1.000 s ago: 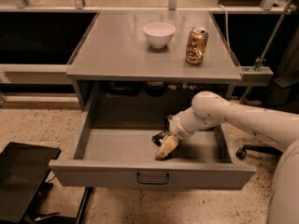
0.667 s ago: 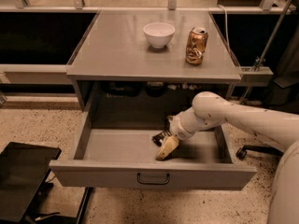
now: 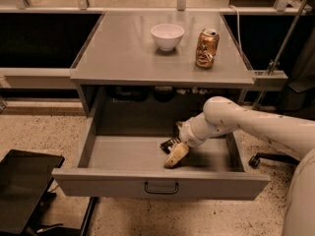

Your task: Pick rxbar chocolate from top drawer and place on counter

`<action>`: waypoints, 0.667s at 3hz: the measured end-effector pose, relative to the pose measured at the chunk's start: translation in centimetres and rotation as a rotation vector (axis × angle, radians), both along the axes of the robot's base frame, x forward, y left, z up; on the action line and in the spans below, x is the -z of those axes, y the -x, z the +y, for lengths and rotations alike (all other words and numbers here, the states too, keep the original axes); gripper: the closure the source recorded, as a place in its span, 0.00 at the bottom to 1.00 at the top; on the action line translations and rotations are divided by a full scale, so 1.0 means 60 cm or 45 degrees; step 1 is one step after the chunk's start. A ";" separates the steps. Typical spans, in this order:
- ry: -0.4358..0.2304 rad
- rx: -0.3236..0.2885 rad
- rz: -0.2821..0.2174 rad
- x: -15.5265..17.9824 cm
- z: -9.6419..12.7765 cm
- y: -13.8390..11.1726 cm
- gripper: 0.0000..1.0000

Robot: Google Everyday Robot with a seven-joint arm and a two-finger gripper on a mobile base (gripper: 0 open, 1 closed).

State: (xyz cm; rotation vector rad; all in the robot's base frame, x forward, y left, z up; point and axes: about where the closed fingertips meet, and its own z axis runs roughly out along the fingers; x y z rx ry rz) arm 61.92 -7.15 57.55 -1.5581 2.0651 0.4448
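The top drawer is pulled open below the counter. My white arm reaches in from the right, and my gripper points down at the drawer floor, right of the middle. The rxbar chocolate is a small black wrapper lying on the drawer floor just left of and behind the gripper, partly hidden by it. One tan finger shows, resting on or just above the floor beside the bar.
A white bowl stands near the middle of the counter and a dented copper-gold can toward the right. A black flat panel sits on the floor at the lower left. A chair base is at the right.
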 end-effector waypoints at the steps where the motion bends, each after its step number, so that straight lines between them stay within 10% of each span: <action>1: 0.000 0.000 0.000 -0.015 0.000 0.000 0.65; 2: 0.000 0.000 0.000 -0.029 0.000 0.000 0.89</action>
